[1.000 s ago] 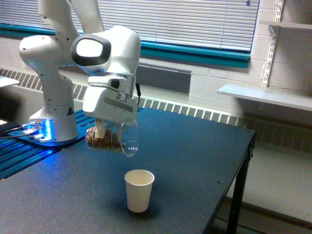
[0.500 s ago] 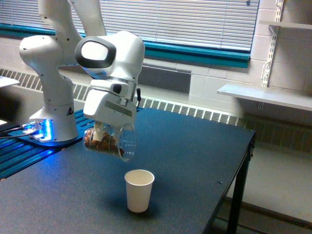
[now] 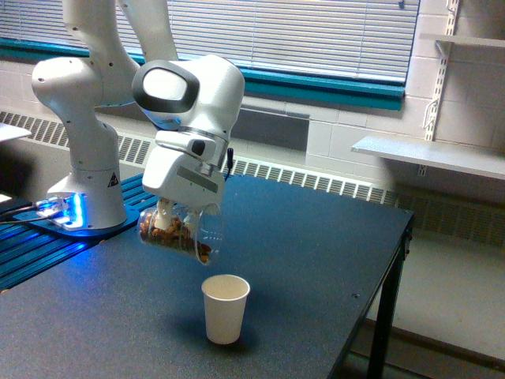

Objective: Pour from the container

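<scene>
The container [image 3: 180, 230] is a clear plastic cup with brown pieces inside, held on its side and tipped mouth-down toward the exterior view's right. My gripper [image 3: 167, 215] is shut on it from above, its white hand covering the cup's top. The brown pieces have slid to the lowered rim. Just below and slightly right of that rim stands a small white paper cup [image 3: 225, 308], upright on the dark table [image 3: 316, 260], apart from the container.
The arm's white base [image 3: 83, 170] stands at the exterior view's left on a blue-lit mount. The table's right edge [image 3: 394, 260] drops off to the floor. A wall shelf [image 3: 430, 154] and radiator run behind.
The gripper has shifted toward the exterior view's right and tilted the container further, mouth lower. The brown pieces have slid toward the rim. The paper cup has not moved.
</scene>
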Available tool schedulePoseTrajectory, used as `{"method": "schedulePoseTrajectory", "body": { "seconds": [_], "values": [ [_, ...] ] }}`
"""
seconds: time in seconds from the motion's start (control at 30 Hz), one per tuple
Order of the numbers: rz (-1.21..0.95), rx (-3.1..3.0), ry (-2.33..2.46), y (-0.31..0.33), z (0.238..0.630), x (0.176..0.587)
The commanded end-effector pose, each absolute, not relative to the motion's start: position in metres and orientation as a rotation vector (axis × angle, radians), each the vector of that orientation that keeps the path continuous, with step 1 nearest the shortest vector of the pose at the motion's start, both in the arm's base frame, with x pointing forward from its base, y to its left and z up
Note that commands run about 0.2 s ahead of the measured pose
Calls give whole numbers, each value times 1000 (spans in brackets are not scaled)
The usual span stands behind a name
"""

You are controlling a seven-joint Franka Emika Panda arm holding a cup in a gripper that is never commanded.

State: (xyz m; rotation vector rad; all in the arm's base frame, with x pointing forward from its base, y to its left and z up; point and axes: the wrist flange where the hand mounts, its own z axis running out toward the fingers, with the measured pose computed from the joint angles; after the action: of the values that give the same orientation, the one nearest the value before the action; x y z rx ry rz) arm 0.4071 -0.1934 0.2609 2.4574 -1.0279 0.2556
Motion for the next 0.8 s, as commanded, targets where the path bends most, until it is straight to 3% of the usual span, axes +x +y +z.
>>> {"method": "schedulePoseTrajectory", "body": {
  "seconds": [0.03, 0.8],
  "values": [
    [260, 2429, -1014, -191, 263, 414],
    [207, 2385, -974, -193, 262, 418]
  ]
}}
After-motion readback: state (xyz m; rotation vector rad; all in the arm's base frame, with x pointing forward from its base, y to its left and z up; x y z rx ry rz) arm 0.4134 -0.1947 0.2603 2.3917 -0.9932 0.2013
